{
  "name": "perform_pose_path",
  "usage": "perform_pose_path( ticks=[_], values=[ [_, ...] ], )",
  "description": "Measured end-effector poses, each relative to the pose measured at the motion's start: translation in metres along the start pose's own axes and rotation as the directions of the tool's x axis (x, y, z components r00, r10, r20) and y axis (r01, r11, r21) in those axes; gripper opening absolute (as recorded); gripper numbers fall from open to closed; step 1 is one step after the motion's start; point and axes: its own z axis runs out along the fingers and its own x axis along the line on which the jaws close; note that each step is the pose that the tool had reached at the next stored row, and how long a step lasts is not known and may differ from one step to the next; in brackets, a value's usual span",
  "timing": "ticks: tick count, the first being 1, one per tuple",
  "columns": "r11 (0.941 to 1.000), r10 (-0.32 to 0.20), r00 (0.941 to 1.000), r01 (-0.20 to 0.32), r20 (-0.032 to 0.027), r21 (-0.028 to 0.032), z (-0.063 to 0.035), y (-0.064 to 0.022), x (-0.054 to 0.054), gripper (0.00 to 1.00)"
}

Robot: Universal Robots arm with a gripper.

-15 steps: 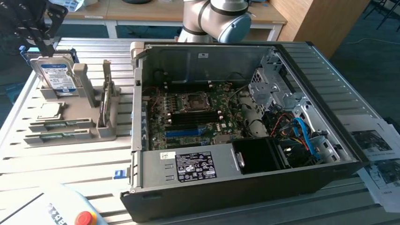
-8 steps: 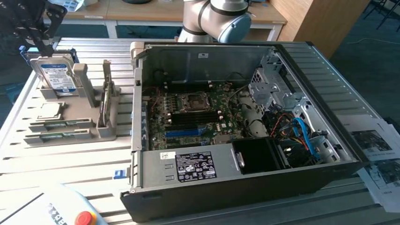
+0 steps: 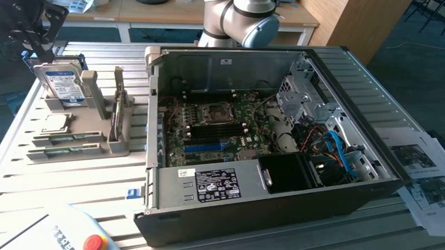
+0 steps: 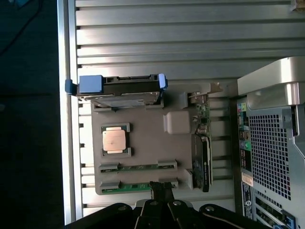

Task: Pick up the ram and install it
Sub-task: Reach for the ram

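Ram is on the grey holder (image 3: 104, 148) on the exterior view's left. It shows as two green strips lying flat in parallel slots at the holder's near edge: an inner ram strip (image 3: 66, 138) and an outer ram strip (image 3: 61, 152). Behind them on the same holder lie a square processor (image 3: 56, 122) and a hard drive (image 3: 62, 83) standing on edge, with an expansion card (image 3: 118, 112) upright beside them. The holder rests on a slatted metal desk (image 3: 83, 179). Just beside it, toward the exterior view's right, an open computer case (image 3: 278, 208) lies on its side. Its motherboard (image 3: 222, 122) is exposed, with a long blue slot (image 3: 205, 147) on it. A grey joint of the robot arm (image 3: 254, 23) shows behind the case.

From the wrist view, the camera looks straight down on the holder. The claw (image 4: 159, 188) has its two dark fingers pressed together with nothing between them. Its tips line up with one end of the outer ram strip, the strip farthest from the hard drive. The tips hang well above it. Both strips sit in their slots.
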Motion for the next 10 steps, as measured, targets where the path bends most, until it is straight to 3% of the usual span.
perform_pose_path(
  ticks=[10],
  values=[
    [1.0000, 0.000, 1.0000, 0.000, 0.0000, 0.0000, 0.0000, -0.0004, 0.0058, 0.10]
  ],
)
